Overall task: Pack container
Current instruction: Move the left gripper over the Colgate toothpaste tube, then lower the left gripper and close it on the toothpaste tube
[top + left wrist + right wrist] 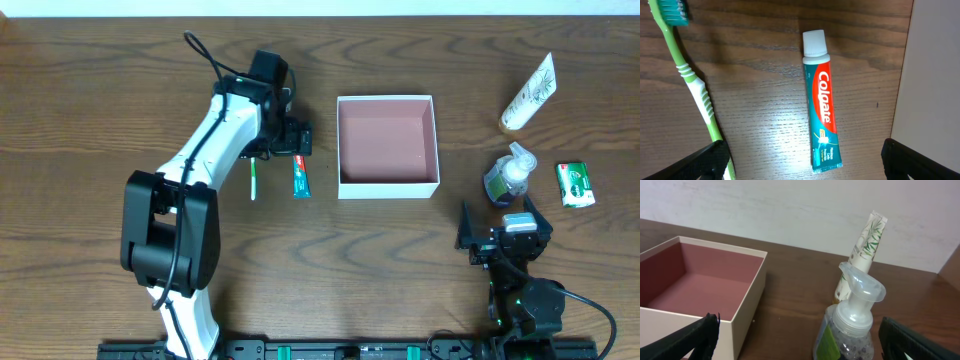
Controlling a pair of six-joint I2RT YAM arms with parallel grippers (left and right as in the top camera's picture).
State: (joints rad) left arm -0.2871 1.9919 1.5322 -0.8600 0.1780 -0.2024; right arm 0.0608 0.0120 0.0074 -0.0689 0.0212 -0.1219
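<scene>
— Well, where does the container sit on your overhead feed?

— I have the container (388,140) near the middle of the table (100,80), a little toward the far edge, mouth up, with its pink-brown floor showing.

— And your left arm?

— My left gripper (297,143) hangs at the container's 9 o'clock, over the cap end of the toothpaste (301,178). On the left wrist camera its fingers (705,162) are spread wide, one on either side of the tube, and grip nothing. The toothpaste lies flat with its cap toward 12 o'clock. A green toothbrush (253,180) lies at its 9 o'clock, roughly parallel and apart from it.

— The right side?

— My right gripper (505,228) is at the container's 4 o'clock, close to the near edge, fingers parted and holding nothing. Just beyond it, at its 12 o'clock, stands a clear pump bottle (508,175). A small green packet (575,184) lies at the bottle's 3 o'clock. A pale tube with a leaf print (530,92) is at the container's 2 o'clock, well apart from it.
</scene>
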